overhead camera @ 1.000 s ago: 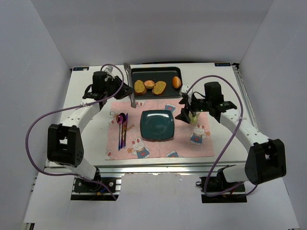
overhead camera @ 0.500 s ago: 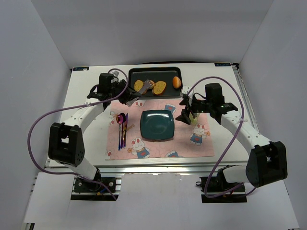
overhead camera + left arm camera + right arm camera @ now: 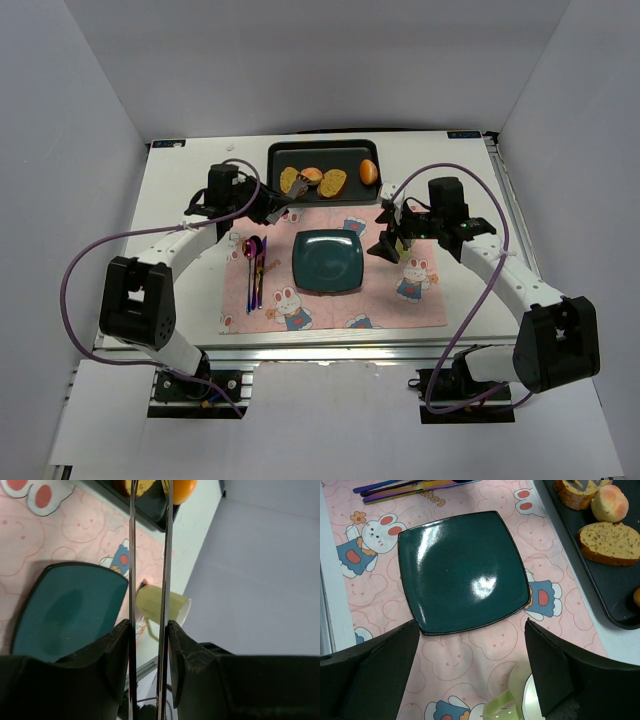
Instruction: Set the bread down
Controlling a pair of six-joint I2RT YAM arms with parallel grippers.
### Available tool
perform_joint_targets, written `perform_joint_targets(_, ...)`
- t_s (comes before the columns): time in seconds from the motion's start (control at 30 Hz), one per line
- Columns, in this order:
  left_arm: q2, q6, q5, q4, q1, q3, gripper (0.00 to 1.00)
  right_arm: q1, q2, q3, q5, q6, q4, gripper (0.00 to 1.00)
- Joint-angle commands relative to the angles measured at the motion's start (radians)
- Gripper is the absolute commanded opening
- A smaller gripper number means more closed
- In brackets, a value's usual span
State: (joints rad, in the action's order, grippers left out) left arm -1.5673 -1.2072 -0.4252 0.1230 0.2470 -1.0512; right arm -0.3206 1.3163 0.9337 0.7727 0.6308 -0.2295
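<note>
Two grippers: we see one on each side of the pink bunny placemat, the left one clamped and the right one spread.
Cutlery: we see it lying on the placemat's left strip, left of the plate.
Left gripper: clenched on metal tongs; we see both fingers pressing the two blades, which run close and nearly parallel.
Tongs' tips: they reach into the black tray, over the left toast slice; we cannot tell whether they touch it.
Bread: the small round bun lies in the tray between the two toast slices, just beside the tongs' tips and not gripped by them.
Right toast slice: flat in the tray, just right of the bun.
Orange egg-shaped item: at the tray's right end.
Plate: teal, square, on the middle of the placemat, nothing on it.
Right gripper: spread wide, holding nothing, over the placemat right of the plate.
Cup: pale green, close to the right gripper's fingers; we cannot tell whether it touches them.
</note>
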Motion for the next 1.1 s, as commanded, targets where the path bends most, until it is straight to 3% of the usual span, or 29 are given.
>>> perform_joint_targets(0.0, 0.009, -0.092, 0.023, -0.108, 0.012, -0.015, 0.44, 0.005, -0.029, -0.009, 0.010, -0.008, 0.029, 0.89)
perform_joint_targets(0.27, -0.072, -0.123, 0.022, -0.151, 0.017, -0.035, 0.50, 0.014, -0.037, -0.019, 0.008, -0.006, 0.033, 0.89)
perform_joint_targets(0.87, -0.178, -0.160, 0.023, -0.204, 0.017, -0.087, 0.51, 0.025, -0.038, -0.024, 0.017, -0.010, 0.036, 0.89)
perform_joint_targets(0.97, -0.188, -0.167, 0.023, -0.213, 0.017, -0.095, 0.49, 0.026, -0.037, -0.024, 0.019, -0.011, 0.038, 0.89)
perform_joint_targets(1.07, -0.189, -0.173, 0.020, -0.223, 0.017, -0.095, 0.40, 0.028, -0.038, -0.024, 0.019, -0.011, 0.036, 0.89)
